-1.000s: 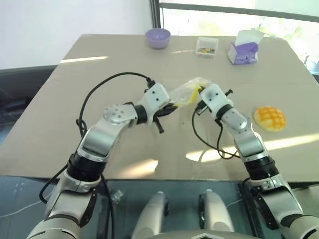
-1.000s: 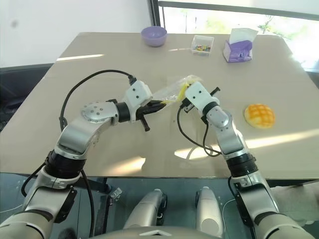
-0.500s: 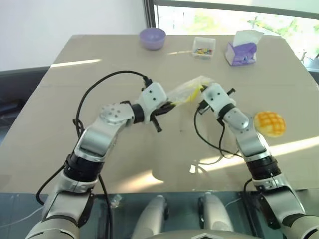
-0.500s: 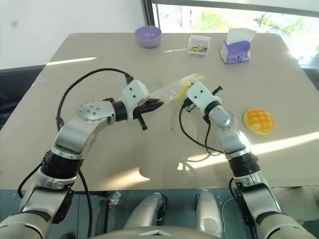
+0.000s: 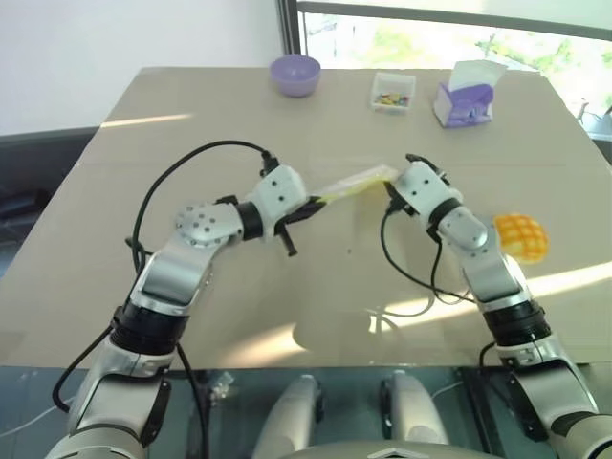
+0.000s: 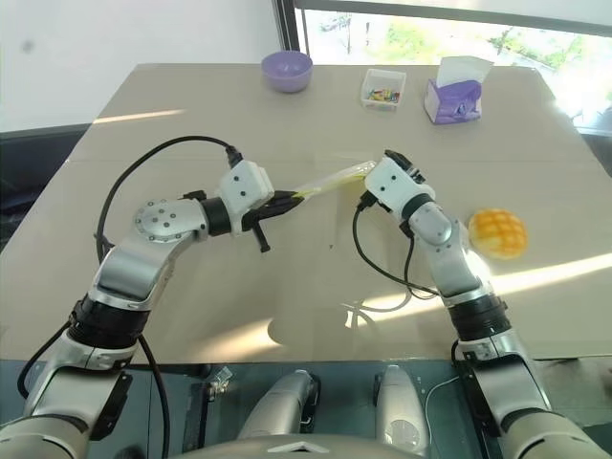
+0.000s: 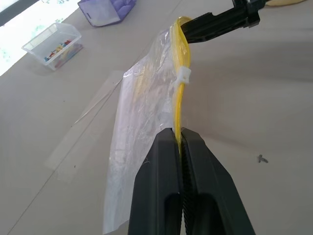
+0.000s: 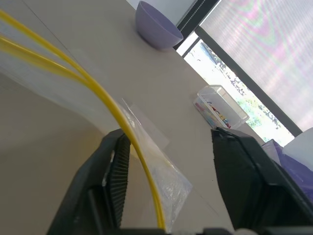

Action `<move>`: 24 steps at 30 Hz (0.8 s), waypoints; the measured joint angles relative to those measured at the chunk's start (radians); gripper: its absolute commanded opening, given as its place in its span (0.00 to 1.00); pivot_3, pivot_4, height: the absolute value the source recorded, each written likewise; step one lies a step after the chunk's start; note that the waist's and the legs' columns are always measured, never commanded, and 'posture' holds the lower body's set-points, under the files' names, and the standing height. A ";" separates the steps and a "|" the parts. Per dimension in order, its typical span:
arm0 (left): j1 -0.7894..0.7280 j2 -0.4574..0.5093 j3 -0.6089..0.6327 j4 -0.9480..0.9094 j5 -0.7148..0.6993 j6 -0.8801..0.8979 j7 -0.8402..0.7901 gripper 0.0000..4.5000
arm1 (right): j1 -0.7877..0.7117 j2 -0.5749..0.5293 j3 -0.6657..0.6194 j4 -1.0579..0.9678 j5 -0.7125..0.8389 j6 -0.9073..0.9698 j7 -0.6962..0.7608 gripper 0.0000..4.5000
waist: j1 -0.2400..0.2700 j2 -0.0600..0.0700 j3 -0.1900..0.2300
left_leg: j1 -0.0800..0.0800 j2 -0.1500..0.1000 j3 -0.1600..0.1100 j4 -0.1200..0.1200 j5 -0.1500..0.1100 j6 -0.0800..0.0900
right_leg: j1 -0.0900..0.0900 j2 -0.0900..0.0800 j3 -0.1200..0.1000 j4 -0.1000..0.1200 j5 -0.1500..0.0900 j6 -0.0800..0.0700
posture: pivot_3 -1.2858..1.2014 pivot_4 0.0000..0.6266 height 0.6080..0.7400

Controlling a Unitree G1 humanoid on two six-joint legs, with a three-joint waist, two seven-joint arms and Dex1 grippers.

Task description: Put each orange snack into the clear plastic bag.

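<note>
The left gripper (image 7: 181,134) pinches the clear plastic bag (image 7: 142,122) by its yellow seal; keep that pinch. The right gripper (image 8: 168,161), jaws parted around the strip, probably not gripping it, should close on it.

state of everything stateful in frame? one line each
clear plastic bag: lifted off the table, yellow seal strip pinched at one end.
left gripper: shut on the bag's seal strip.
right gripper: open, seal strip running between its fingers.
orange snack: on the table, outside the bag.
purple bowl: upright.
small clear box: lidless, colourful bits inside.
tissue box: tissue sticking out.
</note>
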 measured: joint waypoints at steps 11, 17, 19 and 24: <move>0.018 0.013 0.014 0.124 0.014 -0.235 -0.085 0.00 | 0.239 -0.170 -0.062 -0.289 0.110 0.092 0.209 0.04 | 0.018 0.000 0.000 | 0.000 0.000 0.000 0.000 0.000 0.000 | 0.001 0.000 -0.001 -0.001 0.000 0.000 | 0.52 0.24 1.00; 0.018 0.016 0.013 0.142 0.014 -0.279 -0.125 0.00 | 0.281 -0.161 -0.085 -0.412 0.201 0.197 0.255 0.01 | 0.013 0.000 0.000 | 0.001 0.002 0.000 0.000 0.000 0.000 | 0.002 0.002 0.000 0.000 0.001 -0.001 | 0.52 0.24 1.00; 0.018 0.015 0.013 0.144 0.015 -0.281 -0.128 0.00 | 0.260 -0.117 -0.080 -0.448 0.233 0.236 0.256 0.01 | 0.013 0.000 0.000 | 0.002 0.002 0.000 0.000 0.000 0.000 | 0.002 0.003 0.000 0.000 0.001 -0.001 | 0.52 0.24 1.00; 0.007 0.008 0.009 0.166 0.033 -0.284 -0.129 0.00 | 0.183 -0.034 -0.004 -0.470 0.258 0.292 0.250 0.01 | 0.016 0.000 0.000 | 0.001 0.002 0.000 0.001 0.000 0.000 | 0.002 0.003 -0.001 -0.001 0.001 -0.001 | 0.52 0.24 1.00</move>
